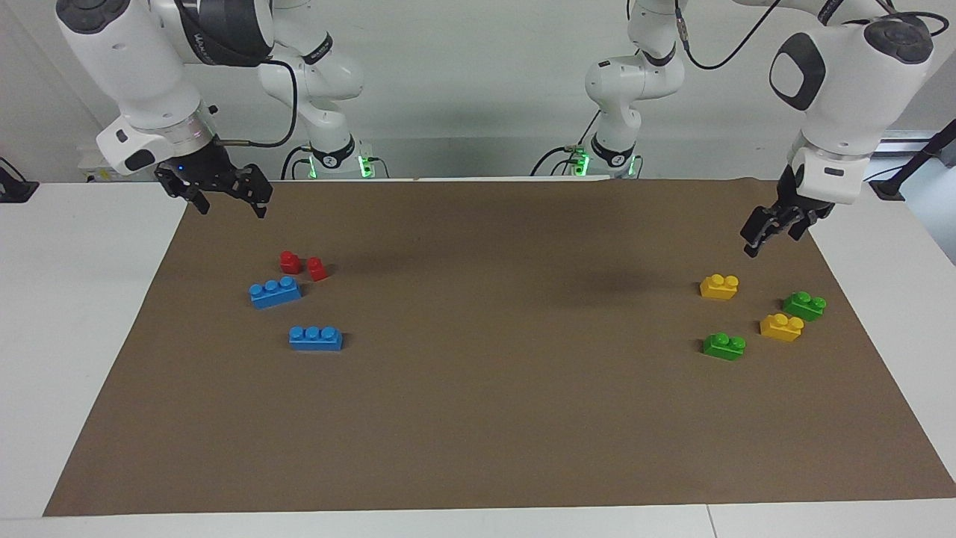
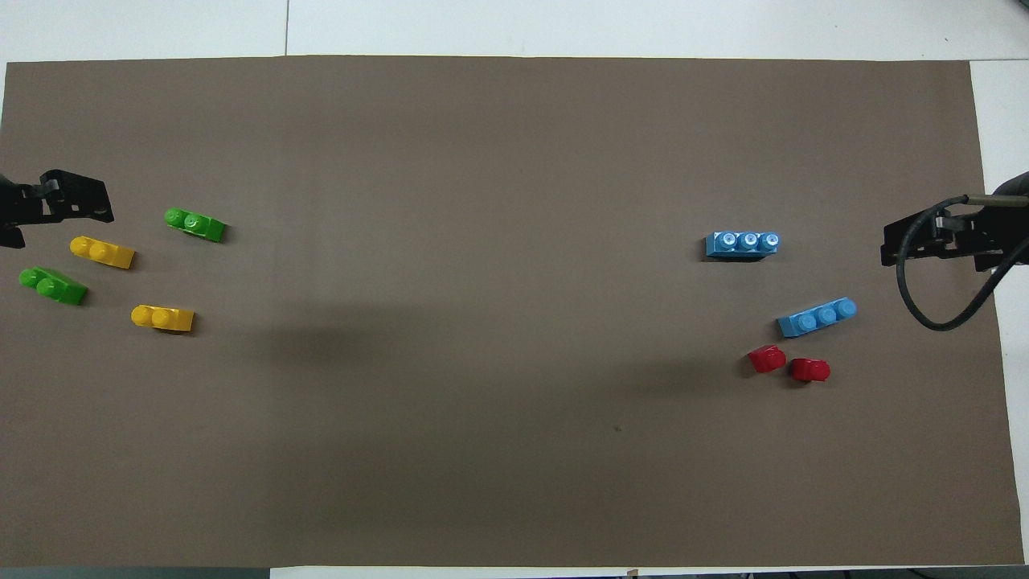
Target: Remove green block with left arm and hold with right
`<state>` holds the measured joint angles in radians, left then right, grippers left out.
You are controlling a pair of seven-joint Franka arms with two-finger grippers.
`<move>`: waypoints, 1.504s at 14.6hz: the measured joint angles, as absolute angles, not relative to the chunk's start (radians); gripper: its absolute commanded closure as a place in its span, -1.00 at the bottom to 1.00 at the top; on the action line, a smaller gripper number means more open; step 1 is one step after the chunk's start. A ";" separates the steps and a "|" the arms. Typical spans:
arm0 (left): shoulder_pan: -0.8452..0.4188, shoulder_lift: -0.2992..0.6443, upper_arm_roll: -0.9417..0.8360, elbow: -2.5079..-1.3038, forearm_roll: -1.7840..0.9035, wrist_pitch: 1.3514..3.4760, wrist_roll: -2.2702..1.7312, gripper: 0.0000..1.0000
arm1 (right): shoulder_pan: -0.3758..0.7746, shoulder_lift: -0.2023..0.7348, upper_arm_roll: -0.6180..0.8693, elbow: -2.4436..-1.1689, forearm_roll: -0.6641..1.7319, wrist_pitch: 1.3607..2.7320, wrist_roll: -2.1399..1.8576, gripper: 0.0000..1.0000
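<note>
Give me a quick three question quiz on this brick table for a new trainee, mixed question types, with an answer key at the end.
1. True or false: the left gripper is holding a green block.
2. How many yellow bricks lie on the brown mat?
A) one B) two C) three
3. Fill in: the two red bricks lie nearer to the robots than the two ___ bricks.

Key
1. False. Its jaws are open and empty, up over the mat near the yellow brick; the right gripper is also open and empty.
2. B. One of them sits between the two green blocks.
3. Blue.
</note>
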<state>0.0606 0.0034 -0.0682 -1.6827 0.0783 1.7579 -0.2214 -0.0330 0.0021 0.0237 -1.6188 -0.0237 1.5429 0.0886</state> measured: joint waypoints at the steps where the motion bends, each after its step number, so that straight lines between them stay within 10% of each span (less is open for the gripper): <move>1: 0.035 -0.008 -0.059 -1.666 0.078 1.717 -0.213 -1.00 | -0.033 0.002 0.024 -1.619 -0.024 1.543 0.089 -1.00; 6: -0.136 -0.027 0.079 -1.635 0.072 1.645 -0.202 -1.00 | -0.034 0.002 0.022 -1.619 -0.024 1.543 0.089 -1.00; 22: -0.117 -0.105 0.077 -1.709 -0.013 1.664 0.054 -1.00 | -0.037 0.003 0.021 -1.623 -0.024 1.535 0.089 -1.00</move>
<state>-0.1171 -0.1047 0.0767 -1.7090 -0.0134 1.6638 0.0540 -0.0366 0.0026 0.0209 -1.6226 -0.0237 1.5354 0.0886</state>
